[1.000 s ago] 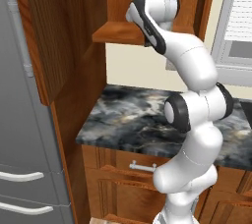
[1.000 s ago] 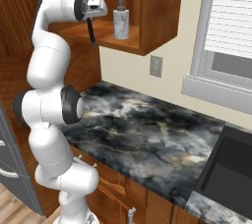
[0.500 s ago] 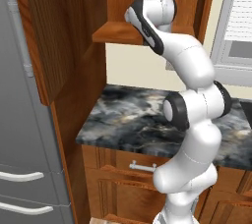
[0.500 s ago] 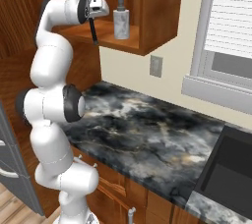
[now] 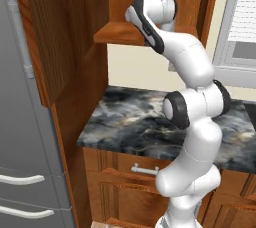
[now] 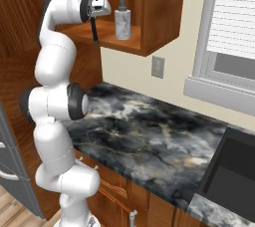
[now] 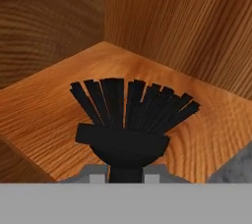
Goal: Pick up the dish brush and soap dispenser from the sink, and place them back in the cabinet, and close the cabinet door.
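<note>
Holding: the dish brush [image 7: 127,120] was clamped in the gripper [image 6: 97,8], bristles fanned out toward the shelf, its dark handle hanging down past the shelf edge in the right base view.
Brush position: it was over the front part of the wooden floor of the cabinet [image 6: 149,12], not yet resting on it as far as I could judge.
Claw: it was closed on the brush, since the brush stayed with the hand.
Soap dispenser: the soap dispenser [image 6: 122,21] stood upright on the same shelf, just beside the gripper, apart from the brush.
Change: compared with a second before, the upper arm had leaned a little further toward the cabinet; the dispenser had not moved.
Meaning: the bottle seemed already stored, and the brush was near its release.
Cabinet door: the cabinet door [image 5: 47,27] stood open to the left, so closing remained.
Sink: the sink [image 6: 234,171] lay far right in the countertop [image 6: 149,136].
</note>
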{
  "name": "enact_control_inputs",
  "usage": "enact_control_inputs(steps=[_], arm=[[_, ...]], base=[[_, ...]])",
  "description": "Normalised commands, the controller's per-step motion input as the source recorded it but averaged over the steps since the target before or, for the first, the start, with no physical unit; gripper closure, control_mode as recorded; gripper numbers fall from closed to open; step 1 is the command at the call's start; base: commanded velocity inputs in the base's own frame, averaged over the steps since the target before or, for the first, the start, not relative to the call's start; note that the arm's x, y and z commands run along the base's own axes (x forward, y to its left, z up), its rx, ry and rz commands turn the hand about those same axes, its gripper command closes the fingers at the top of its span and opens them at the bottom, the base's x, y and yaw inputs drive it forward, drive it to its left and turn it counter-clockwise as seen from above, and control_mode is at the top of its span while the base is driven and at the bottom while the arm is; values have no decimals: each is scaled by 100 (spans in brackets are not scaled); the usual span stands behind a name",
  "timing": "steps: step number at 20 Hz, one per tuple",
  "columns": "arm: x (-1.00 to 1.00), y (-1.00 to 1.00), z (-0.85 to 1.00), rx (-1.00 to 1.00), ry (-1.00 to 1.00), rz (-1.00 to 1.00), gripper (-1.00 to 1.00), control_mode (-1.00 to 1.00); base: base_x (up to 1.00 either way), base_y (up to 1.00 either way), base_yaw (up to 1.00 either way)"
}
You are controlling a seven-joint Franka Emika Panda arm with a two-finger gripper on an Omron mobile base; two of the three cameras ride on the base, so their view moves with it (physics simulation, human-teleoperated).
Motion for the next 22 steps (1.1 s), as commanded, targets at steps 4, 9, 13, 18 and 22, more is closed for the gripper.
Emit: enact_control_inputs(steps=[4, 9, 13, 18, 22], arm=[[33, 9, -9, -1, 0, 0, 100, -100], [25, 6, -16, -1, -7, 0, 100, -100], [13, 0, -19, 0, -7, 0, 100, -100], [14, 0, -21, 0, -8, 0, 100, -100], [21, 0, -22, 0, -9, 0, 100, -100]], base=[[0, 0, 0], [0, 0, 0], [0, 0, 0], [0, 0, 0], [0, 0, 0]])
